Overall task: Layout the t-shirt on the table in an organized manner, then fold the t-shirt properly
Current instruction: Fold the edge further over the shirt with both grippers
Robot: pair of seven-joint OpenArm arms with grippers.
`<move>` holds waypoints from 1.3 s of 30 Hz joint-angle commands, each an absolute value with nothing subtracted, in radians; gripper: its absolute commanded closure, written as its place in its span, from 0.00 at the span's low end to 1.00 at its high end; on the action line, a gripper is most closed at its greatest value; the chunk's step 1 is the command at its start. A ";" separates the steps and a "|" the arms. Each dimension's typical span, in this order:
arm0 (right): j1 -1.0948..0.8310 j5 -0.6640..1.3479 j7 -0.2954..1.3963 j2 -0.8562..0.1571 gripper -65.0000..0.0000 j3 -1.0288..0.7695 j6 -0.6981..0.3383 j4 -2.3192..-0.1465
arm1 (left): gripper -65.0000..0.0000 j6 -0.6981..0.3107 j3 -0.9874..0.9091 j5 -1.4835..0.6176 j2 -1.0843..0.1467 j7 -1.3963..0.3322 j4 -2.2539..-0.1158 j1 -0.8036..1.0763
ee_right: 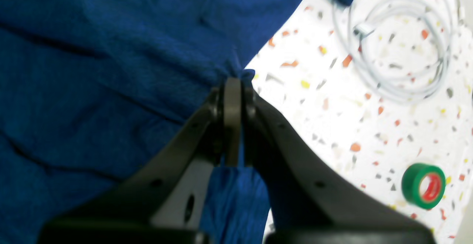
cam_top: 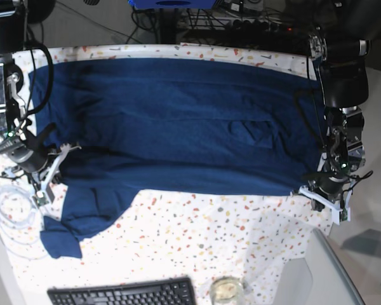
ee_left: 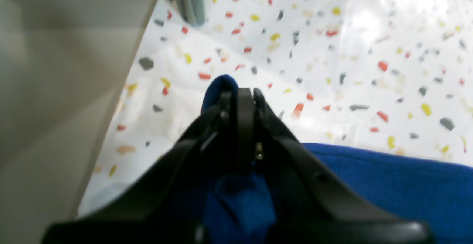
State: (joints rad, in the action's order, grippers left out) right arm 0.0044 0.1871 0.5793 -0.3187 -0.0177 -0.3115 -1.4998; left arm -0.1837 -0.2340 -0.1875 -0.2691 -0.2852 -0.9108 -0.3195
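Note:
The dark navy t-shirt lies spread wide across the speckled table, one sleeve trailing toward the front left. My left gripper is shut on the t-shirt at its right edge, a small fold of blue cloth poking past the fingertips. In the base view this left gripper sits at the shirt's lower right corner. My right gripper is shut on the t-shirt at its edge; from the base camera the right gripper is by the left side, above the sleeve.
A coiled white cable and a green tape roll lie on the table beside my right gripper. A black keyboard and a small glass dish sit at the front edge. A grey panel stands in front of my left gripper.

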 commanded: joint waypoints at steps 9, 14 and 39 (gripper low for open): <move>-0.050 0.194 0.578 -0.346 1.00 -0.027 -0.311 -1.560 | 1.00 -0.189 -0.294 -0.193 -0.277 -0.332 -1.032 -0.248; -0.074 0.194 0.639 -0.358 1.00 -0.027 -0.311 -1.616 | 1.00 -0.193 -0.337 -0.193 -0.275 -0.458 -1.138 -0.205; -0.321 0.196 0.762 -0.260 1.00 -0.131 -0.311 -1.741 | 1.00 -0.193 -0.343 -0.193 -0.257 -0.504 -1.346 0.079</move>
